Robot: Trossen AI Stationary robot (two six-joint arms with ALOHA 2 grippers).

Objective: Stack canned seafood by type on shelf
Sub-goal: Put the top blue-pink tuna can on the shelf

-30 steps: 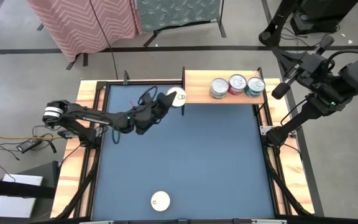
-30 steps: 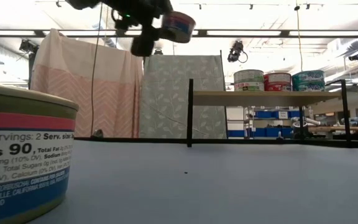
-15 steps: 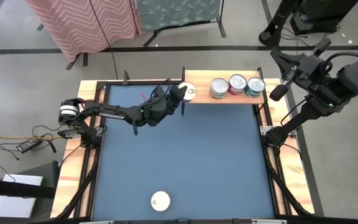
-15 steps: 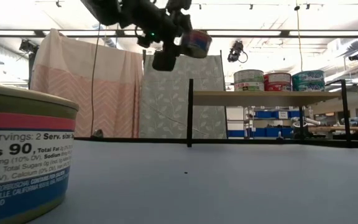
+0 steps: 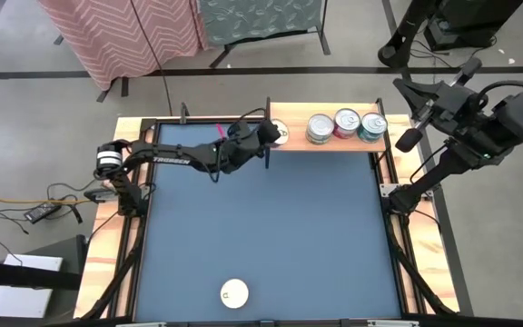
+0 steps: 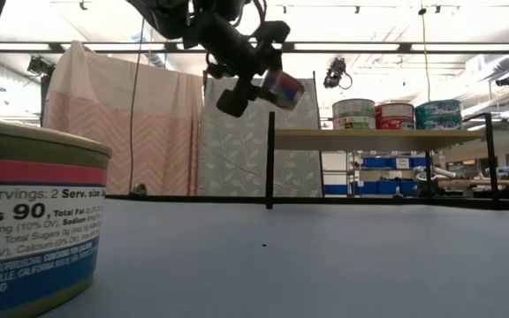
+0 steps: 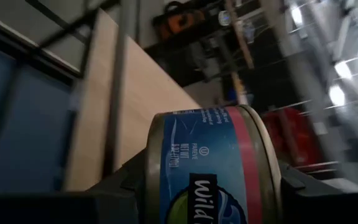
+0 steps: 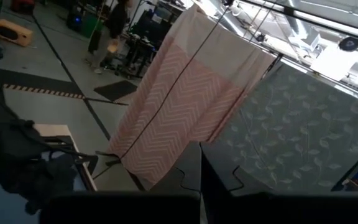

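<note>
Blue table (image 5: 271, 227) below me, wooden shelf (image 5: 293, 138) at its far edge. My left gripper (image 5: 269, 134) clamps a blue-and-red tin (image 6: 283, 88), tilted, above the shelf's left end. Three tins (image 5: 346, 125) stand touching in a row farther right. One white-lidded tin (image 5: 234, 292) sits at the near edge. My right gripper (image 5: 425, 107) waits off the table; its fingers are closed.

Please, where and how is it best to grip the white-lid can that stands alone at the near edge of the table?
Probably the round side wall of the white-lid can, coming straight down from above. It stands upright with open table all around, so fingers fit either side.
</note>
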